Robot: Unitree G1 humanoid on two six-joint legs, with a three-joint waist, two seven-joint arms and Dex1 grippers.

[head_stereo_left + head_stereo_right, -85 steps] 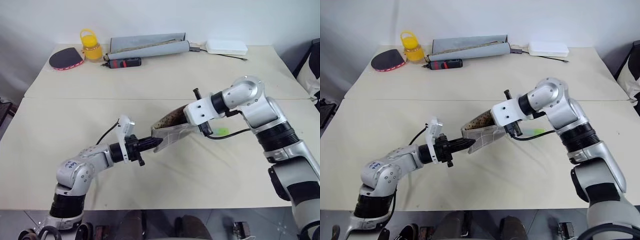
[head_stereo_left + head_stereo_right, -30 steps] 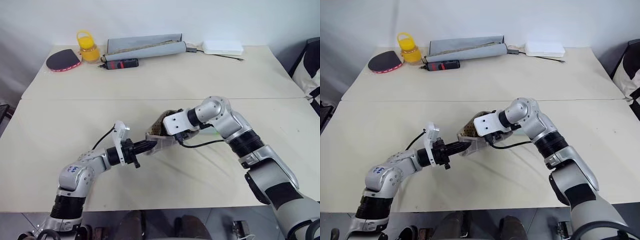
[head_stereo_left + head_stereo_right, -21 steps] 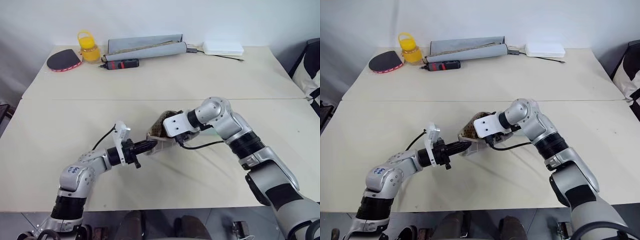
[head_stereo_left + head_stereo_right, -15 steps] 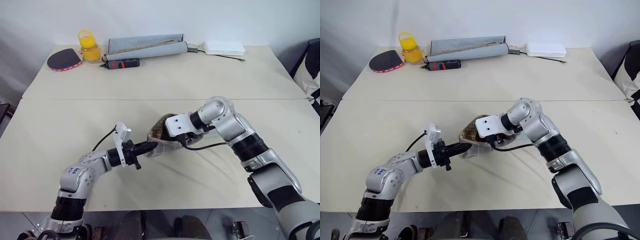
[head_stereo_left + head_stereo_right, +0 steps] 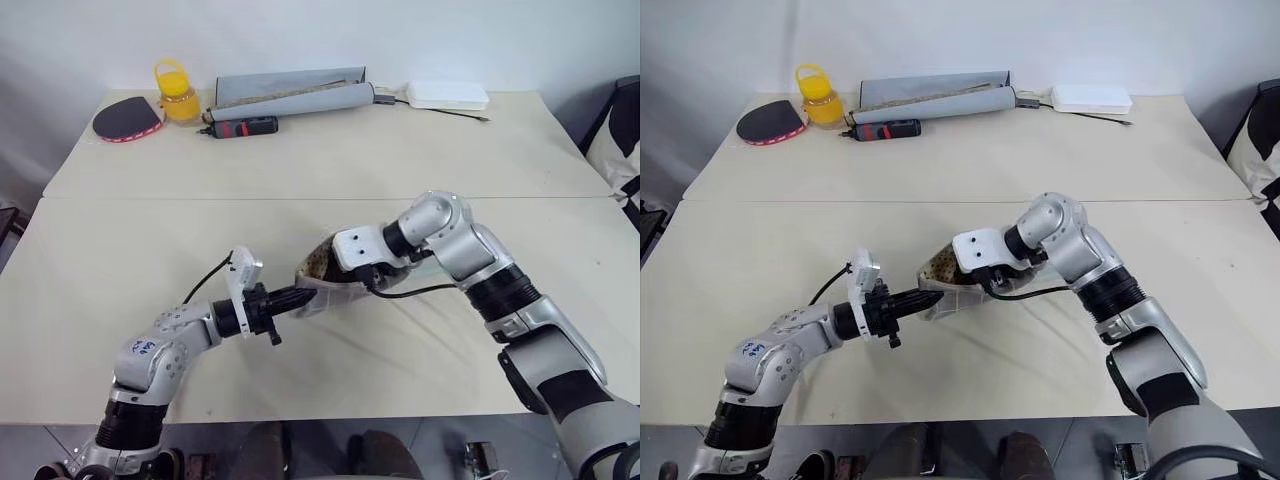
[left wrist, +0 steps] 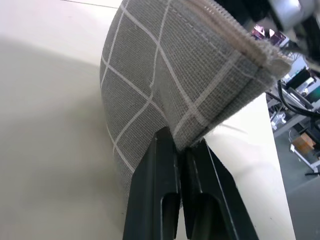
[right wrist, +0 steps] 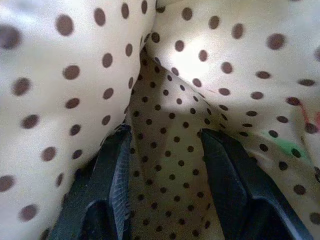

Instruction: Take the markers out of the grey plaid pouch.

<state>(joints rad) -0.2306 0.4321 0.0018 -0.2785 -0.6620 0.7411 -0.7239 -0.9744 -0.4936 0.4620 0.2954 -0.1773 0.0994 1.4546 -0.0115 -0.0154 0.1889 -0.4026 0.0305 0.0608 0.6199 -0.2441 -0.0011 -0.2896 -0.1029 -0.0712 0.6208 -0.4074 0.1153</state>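
The grey plaid pouch (image 5: 318, 293) hangs just above the table's middle, its mouth held wide and its dotted brown lining (image 5: 319, 262) showing. My left gripper (image 5: 300, 297) is shut on the pouch's lower edge, and its two fingers (image 6: 165, 155) pinch the plaid fabric (image 6: 160, 75). My right gripper (image 7: 167, 145) reaches into the pouch's mouth from the right. Its fingers (image 7: 115, 165) stand open against the dotted lining, with nothing between them. A faint green patch (image 7: 286, 147) shows at the lining's side. The markers themselves are hidden.
Along the table's far edge lie a red-and-black paddle (image 5: 127, 118), a yellow jar (image 5: 176, 95), a long plain-grey rolled case (image 5: 290, 95), a red-and-black tool (image 5: 240, 127) and a white box (image 5: 447, 95) with a cable. A seam (image 5: 200, 198) runs across the table.
The right gripper, earlier outside the pouch's upper end, has gone down into its mouth and its wrist has rolled a little. The left gripper keeps its grip on the edge.
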